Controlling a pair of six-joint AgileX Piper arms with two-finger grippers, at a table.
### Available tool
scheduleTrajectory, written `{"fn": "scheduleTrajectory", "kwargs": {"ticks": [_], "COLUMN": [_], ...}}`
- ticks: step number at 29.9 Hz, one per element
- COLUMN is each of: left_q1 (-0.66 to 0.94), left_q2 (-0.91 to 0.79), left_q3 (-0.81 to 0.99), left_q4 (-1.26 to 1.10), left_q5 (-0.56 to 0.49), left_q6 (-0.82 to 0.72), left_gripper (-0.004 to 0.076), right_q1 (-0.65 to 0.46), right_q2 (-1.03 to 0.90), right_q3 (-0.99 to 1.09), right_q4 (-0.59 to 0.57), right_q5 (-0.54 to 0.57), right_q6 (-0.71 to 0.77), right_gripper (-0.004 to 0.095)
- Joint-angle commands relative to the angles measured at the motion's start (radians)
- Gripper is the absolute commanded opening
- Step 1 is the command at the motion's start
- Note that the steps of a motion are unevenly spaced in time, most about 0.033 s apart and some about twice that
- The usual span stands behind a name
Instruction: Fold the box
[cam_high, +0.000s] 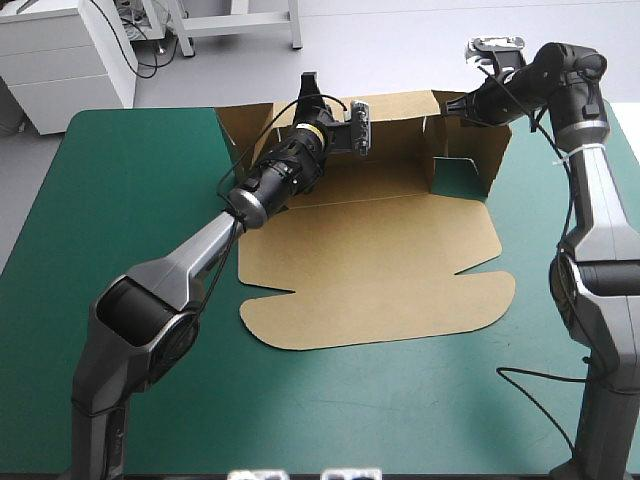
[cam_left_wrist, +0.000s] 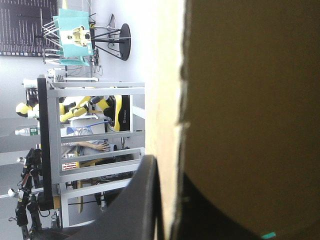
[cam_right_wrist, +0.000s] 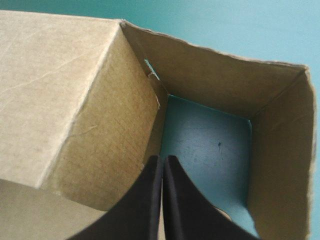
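Observation:
The brown box (cam_high: 380, 260) lies in the middle of the table, its lid flat toward the front and its back wall (cam_high: 400, 112) raised along the far side. My left gripper (cam_high: 310, 92) is at the top edge of that wall near its left end. In the left wrist view the board edge (cam_left_wrist: 172, 100) runs between the black fingers of the left gripper (cam_left_wrist: 167, 200), which is shut on it. My right gripper (cam_high: 462, 105) is at the wall's right corner. There the right gripper (cam_right_wrist: 163, 167) is shut on nothing beside a pocket of raised flaps (cam_right_wrist: 225, 90).
Teal-green cover (cam_high: 120, 200) stretches to the left of the box and in front of it (cam_high: 380, 400). The table's far edge runs just behind the raised wall. A side flap (cam_high: 495, 160) stands at the box's right end, with cover showing inside it.

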Motion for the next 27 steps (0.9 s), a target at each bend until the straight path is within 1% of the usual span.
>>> {"fn": "scheduleTrajectory", "kwargs": {"ticks": [1,4,9,19,23,27], "left_q1": [-0.008,-0.008,-0.008,-0.008,-0.008,-0.008], "left_q2": [-0.039,-0.039,-0.039,-0.039,-0.039,-0.039], "left_q3": [-0.019,-0.019,-0.019,-0.019,-0.019,-0.019], "left_q4": [-0.025,-0.025,-0.03,-0.03,-0.03,-0.03], "left_q5": [0.029,0.029,0.063,0.062,0.062,0.061], "left_q6": [-0.02,-0.02,-0.02,-0.02,-0.02,-0.02], "left_gripper": [-0.0008,-0.0008,-0.0008,-0.0008,-0.0008,-0.0008], "right_q1": [0.001,0.001,0.001,0.001,0.001,0.001], "right_q2": [-0.077,-0.077,-0.077,-0.098,-0.162,-0.24], "right_q3": [-0.022,-0.022,-0.022,-0.01,0.082,0.254], "right_q4": [0.013,0.001,-0.022,-0.066,-0.101,-0.121], "right_q5": [-0.005,-0.005,-0.003,-0.001,-0.001,-0.003], "right_q6": [-0.002,0.006,0.03,0.081,0.077,0.057], "right_gripper": [-0.0004,-0.0004,-0.0004,-0.0004,-0.0004,-0.0004]}}
